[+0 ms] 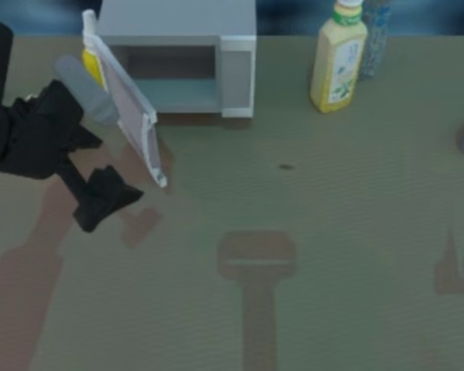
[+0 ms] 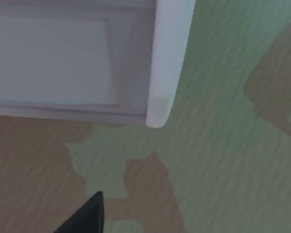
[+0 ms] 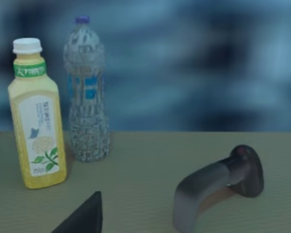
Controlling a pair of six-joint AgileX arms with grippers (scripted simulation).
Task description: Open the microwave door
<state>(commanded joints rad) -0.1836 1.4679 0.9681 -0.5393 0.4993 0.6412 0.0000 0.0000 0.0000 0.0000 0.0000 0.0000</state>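
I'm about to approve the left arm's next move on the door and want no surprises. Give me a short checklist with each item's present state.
1. Silver-framed microwave door with greyish window swung out from the boxy light-grey microwave: ok, cavity exposed.
2. Pale vertical bar handle in view: ok.
3. Black left gripper holding the handle: not ok, it sits apart, below the door's free edge.
4. Left fingers open or shut: cannot tell.
5. Yellow juice bottle and clear plastic bottle away from the door's swing: ok, both right of the microwave.
6. Right arm's gripper out of the way: ok, off to the right.
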